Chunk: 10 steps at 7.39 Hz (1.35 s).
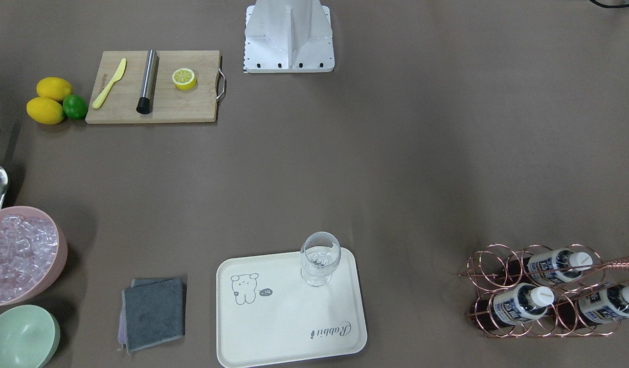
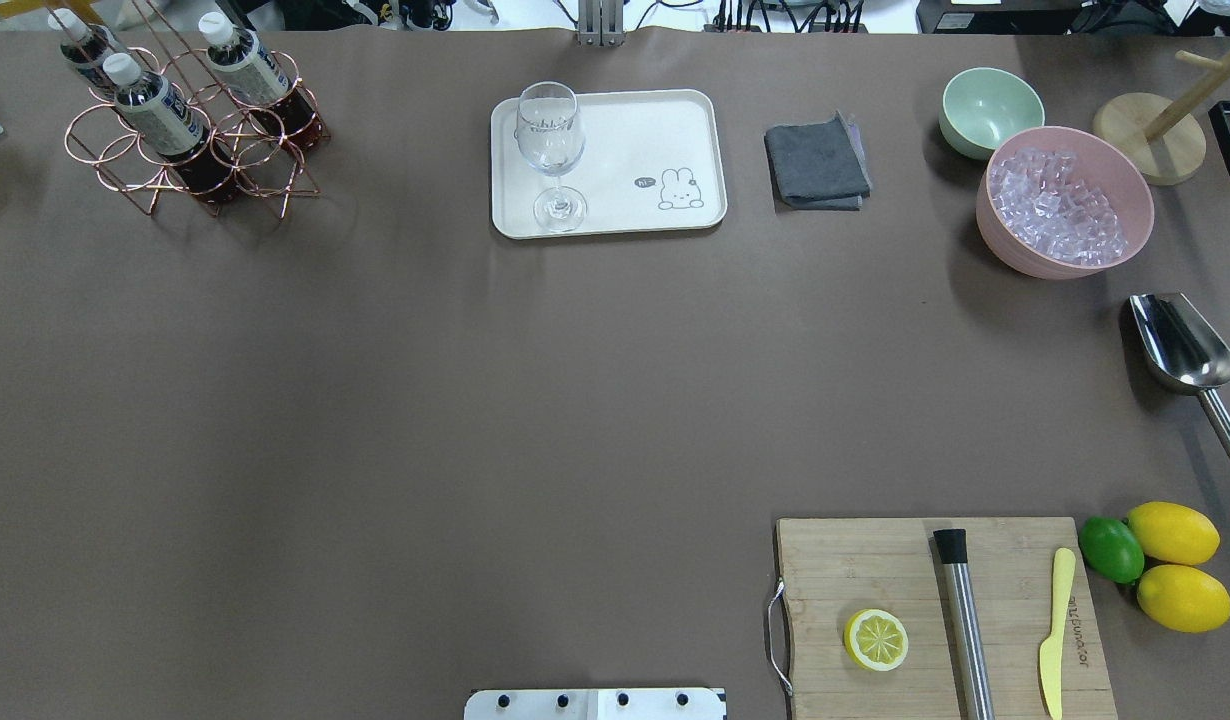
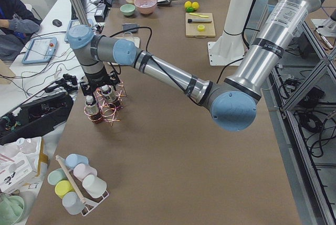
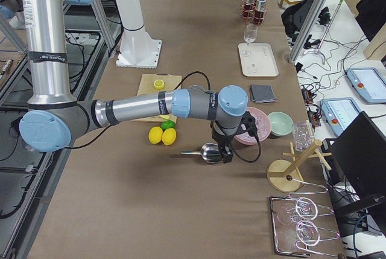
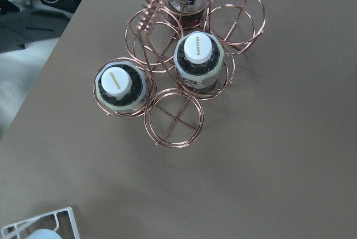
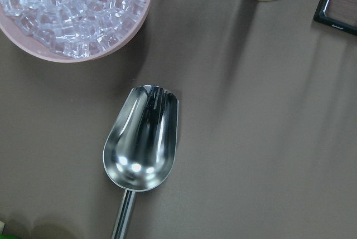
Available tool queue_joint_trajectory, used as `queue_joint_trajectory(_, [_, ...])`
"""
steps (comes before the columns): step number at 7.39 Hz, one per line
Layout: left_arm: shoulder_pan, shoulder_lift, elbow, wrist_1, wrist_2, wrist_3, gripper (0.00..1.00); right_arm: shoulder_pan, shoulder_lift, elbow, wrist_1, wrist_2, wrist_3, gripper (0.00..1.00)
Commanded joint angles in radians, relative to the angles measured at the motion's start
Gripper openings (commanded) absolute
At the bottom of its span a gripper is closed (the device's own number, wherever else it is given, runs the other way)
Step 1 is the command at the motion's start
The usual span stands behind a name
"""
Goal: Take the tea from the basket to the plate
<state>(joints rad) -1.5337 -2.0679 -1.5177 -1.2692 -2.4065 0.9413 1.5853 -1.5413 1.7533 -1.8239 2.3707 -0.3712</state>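
Closest, saw left gripper hovering over basket, finger spread impossible to tell. Found tea upright in its cells, three bottles, well apart from plate. Farther, spotted right gripper above scoop, fingers equally unreadable.

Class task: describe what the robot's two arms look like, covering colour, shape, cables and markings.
Both the left arm and right arm are silver metal tubes joined by grey joints with rounded light-blue caps. A black cable runs along each forearm. The left tool and right tool are black.
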Motion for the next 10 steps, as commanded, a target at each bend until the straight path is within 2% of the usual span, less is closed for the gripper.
queue_joint_trajectory(1, [0.004,-0.099,0.057,0.115,-0.041,0.17,0.98,0.001,0.0,0.0,0.0,0.001,0.0,1.0])
queue_joint_trajectory(2, [0.01,-0.107,0.053,0.265,-0.18,0.02,0.98,0.001,0.0,0.0,0.0,0.001,0.0,1.0])
queue_joint_trajectory(3, [0.013,-0.112,0.019,0.316,-0.221,-0.118,0.98,0.001,0.0,0.0,0.0,-0.001,0.0,1.0])
queue_joint_trajectory(4, [0.01,-0.106,0.007,0.203,-0.094,-0.108,0.98,0.001,-0.002,0.0,0.0,-0.001,0.0,1.0])
queue_joint_trajectory(5, [0.023,-0.103,0.01,0.063,-0.02,-0.072,0.98,0.001,-0.002,0.0,0.0,-0.001,0.0,1.0])
queue_joint_trajectory(7, [0.036,-0.103,0.005,0.076,-0.04,-0.073,0.98,0.001,-0.002,0.0,0.0,-0.001,0.0,1.0])
queue_joint_trajectory(8, [0.035,-0.101,0.007,0.168,-0.145,-0.087,0.98,0.001,0.0,0.0,0.0,-0.001,0.0,1.0])
queue_joint_trajectory(10, [0.023,-0.101,0.007,0.215,-0.163,-0.11,0.98,0.001,-0.002,0.0,0.0,-0.001,0.0,1.0])
